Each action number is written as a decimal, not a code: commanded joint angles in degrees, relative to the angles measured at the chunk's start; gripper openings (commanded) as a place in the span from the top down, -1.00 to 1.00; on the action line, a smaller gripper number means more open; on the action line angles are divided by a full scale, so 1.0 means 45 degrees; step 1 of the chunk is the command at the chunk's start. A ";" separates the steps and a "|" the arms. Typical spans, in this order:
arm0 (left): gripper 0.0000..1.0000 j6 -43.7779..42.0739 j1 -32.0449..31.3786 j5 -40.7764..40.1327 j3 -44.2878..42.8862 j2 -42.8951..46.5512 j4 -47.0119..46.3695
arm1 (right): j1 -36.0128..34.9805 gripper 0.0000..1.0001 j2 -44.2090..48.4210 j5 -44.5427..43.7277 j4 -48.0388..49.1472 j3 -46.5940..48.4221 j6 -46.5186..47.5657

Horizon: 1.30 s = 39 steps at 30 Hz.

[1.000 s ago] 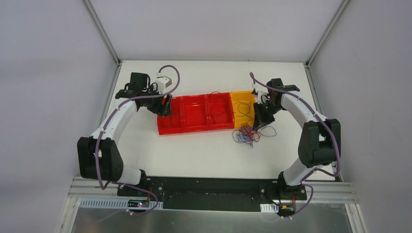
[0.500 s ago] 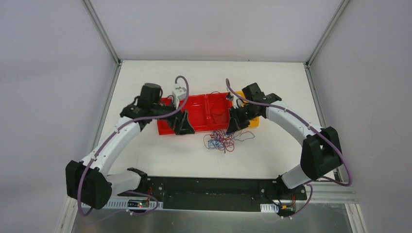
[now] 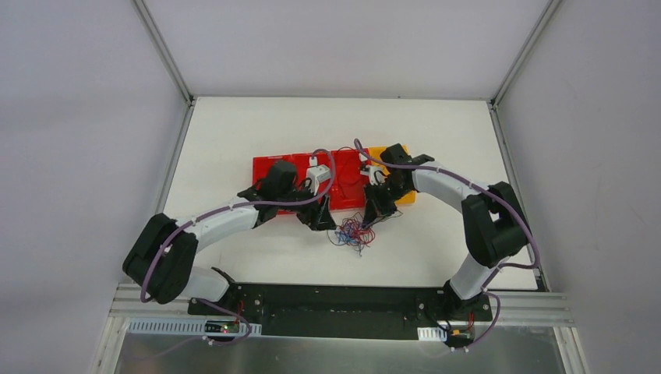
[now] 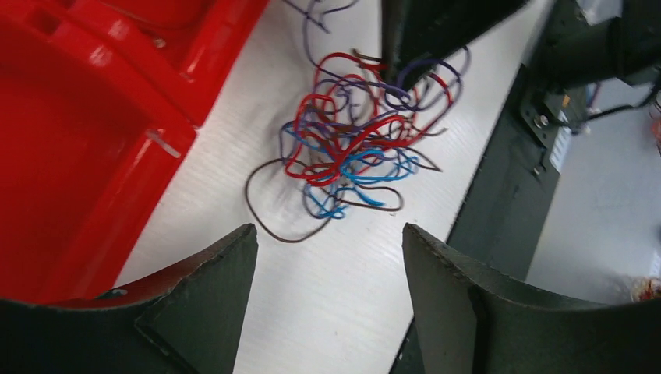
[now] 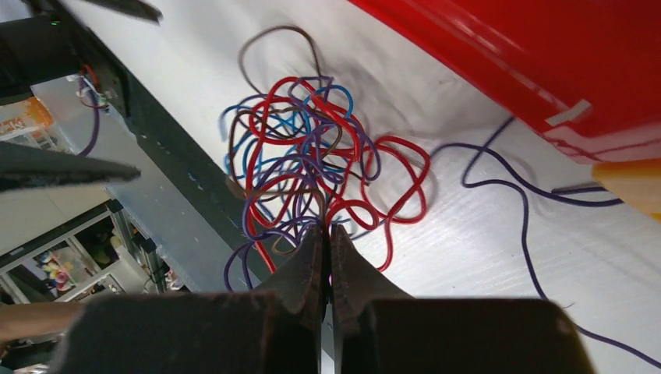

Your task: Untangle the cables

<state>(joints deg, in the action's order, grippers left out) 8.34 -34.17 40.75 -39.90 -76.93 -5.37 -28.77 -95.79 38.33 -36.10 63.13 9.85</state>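
Cables (image 3: 355, 231) (image 4: 351, 148) (image 5: 319, 171): we see one small clump of thin red, blue, purple and brown wires lying on the white table (image 3: 234, 125). It sits just on the near side of the bin row, about midway between the table's left and right edges and closer to its near edge than its far one.
Loose ends: a purple wire (image 5: 507, 171) trails from the clump toward the yellow bin (image 3: 407, 195) (image 5: 635, 183), and a brown loop (image 4: 265, 210) juts out on the left arm's side.
Right claw (image 3: 378, 209) (image 5: 327, 234): pressed shut, tips down at the clump's edge with a few strands caught between them (its own wrist camera shows the pinch best).
Left claw (image 3: 321, 218) (image 4: 329, 241): spread wide with nothing between the fingers, just left of the clump, by the near wall of the red bins (image 3: 269, 167) (image 4: 78, 156) (image 5: 546, 47).
Bins: red ones in a row across the table's middle, the yellow one at the right end.
Writing: a pale strip (image 5: 567, 114) is stuck on a red wall; we can read nothing on it.
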 commanded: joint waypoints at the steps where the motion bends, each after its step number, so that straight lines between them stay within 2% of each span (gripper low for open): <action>1: -0.28 0.1292 -0.0362 -0.1734 0.0415 -0.0825 -0.1970 | -0.0027 1.00 -0.0164 -0.0617 -0.0456 -0.0337 -0.0320; 6: -0.05 0.1734 -0.0729 -0.2472 0.0569 -0.1340 -0.1986 | -0.0014 1.00 -0.0186 -0.1289 -0.0350 -0.0753 -0.0568; 11: -0.13 0.1737 -0.1257 -0.1816 0.0934 -0.1200 -0.2897 | -0.0017 1.00 -0.0210 -0.1281 -0.0302 -0.1028 -0.0564; 15: -0.16 0.0950 -0.1713 -0.1362 0.0973 -0.1071 -0.3423 | -0.0017 1.00 -0.0265 -0.1252 -0.0192 -0.0993 -0.0620; 24: -0.06 -0.1045 -0.2118 -0.1400 0.0480 -0.1138 -0.3461 | 0.0007 1.00 -0.0175 -0.1244 -0.0199 -0.1099 -0.0556; 29: 0.05 0.0196 -0.2121 -0.0920 0.0156 -0.0866 -0.3281 | -0.0008 1.00 0.0075 -0.1315 -0.0171 -0.1110 -0.0472; 33: 0.15 0.2616 -0.2111 -0.0046 -0.0221 -0.1509 -0.3780 | -0.0006 1.00 0.0348 -0.1343 -0.0037 -0.1224 -0.0502; 36: 0.05 0.3547 -0.2106 -0.0489 -0.0480 -0.2155 -0.3872 | -0.0002 1.00 0.0504 -0.1379 0.0037 -0.1294 -0.0441; 39: -0.05 0.3166 -0.2108 -0.0840 -0.0842 -0.2525 -0.3610 | -0.0011 1.00 0.0652 -0.1388 0.0056 -0.1361 -0.0339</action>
<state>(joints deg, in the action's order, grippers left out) 19.16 -43.20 37.30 -40.80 -86.17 -20.80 -28.75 -96.03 32.64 -35.48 57.63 8.05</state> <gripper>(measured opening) 0.500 0.022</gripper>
